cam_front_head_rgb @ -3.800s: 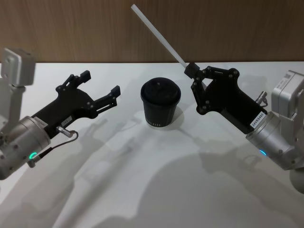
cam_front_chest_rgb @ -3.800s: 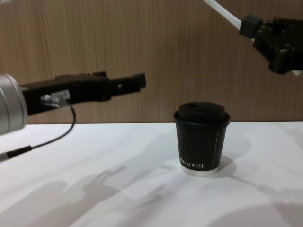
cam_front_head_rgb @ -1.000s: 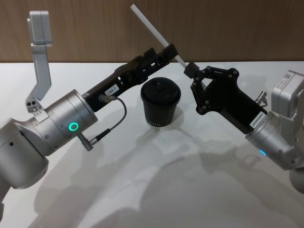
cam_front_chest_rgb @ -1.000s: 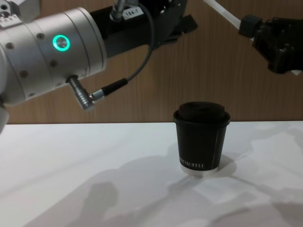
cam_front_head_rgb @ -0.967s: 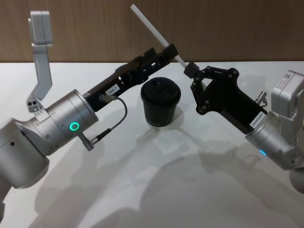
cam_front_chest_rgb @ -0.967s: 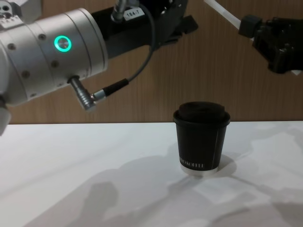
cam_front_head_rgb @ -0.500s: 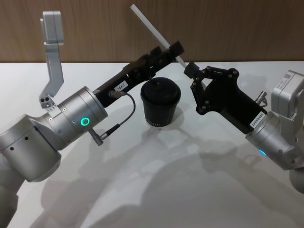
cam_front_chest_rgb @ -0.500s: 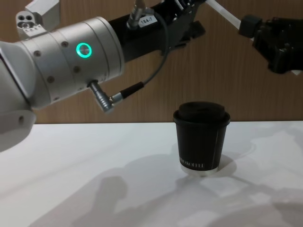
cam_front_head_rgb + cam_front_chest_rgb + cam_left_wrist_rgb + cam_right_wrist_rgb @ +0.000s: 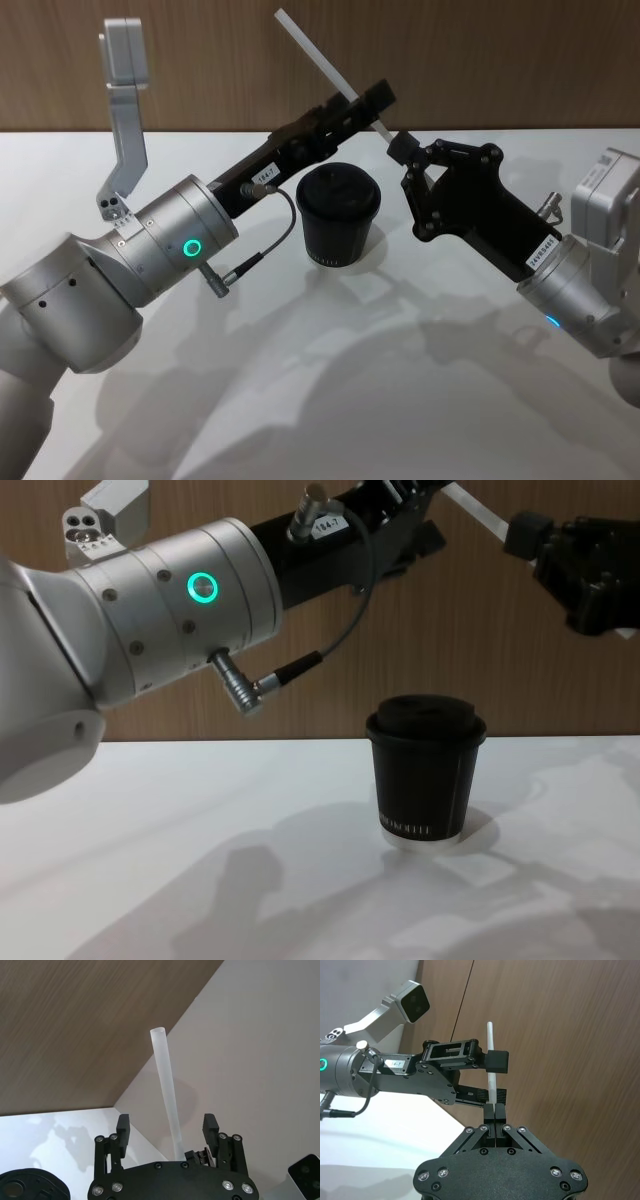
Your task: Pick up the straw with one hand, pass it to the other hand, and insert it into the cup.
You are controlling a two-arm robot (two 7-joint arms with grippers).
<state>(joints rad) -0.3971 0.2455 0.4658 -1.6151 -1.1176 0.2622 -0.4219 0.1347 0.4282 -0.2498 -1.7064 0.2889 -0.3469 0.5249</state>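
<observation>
- The straw [image 9: 320,57] is up in the air, over the back edge of the desk [image 9: 420,380]. It leans, with its top end pointing up and toward the robot's left.
- The right gripper [image 9: 400,145] pinches the straw's bottom end, with its fingers tight together on it.
- The left gripper [image 9: 166,1118] has its fingers apart. One finger sits on each side of the straw, just above the right gripper, and neither squeezes it yet.
- The cup [image 9: 338,220] stands on the desk near the middle of the back edge, below the straw.
- The straw is a thin, white, smooth, hollow tube. It looks very light and a bit slippery, and a hard squeeze could squash it.
- A good spot to grab is low down, close to the pinched end.
- The cup is black paper with a round, bumpy lid [image 9: 426,714].
</observation>
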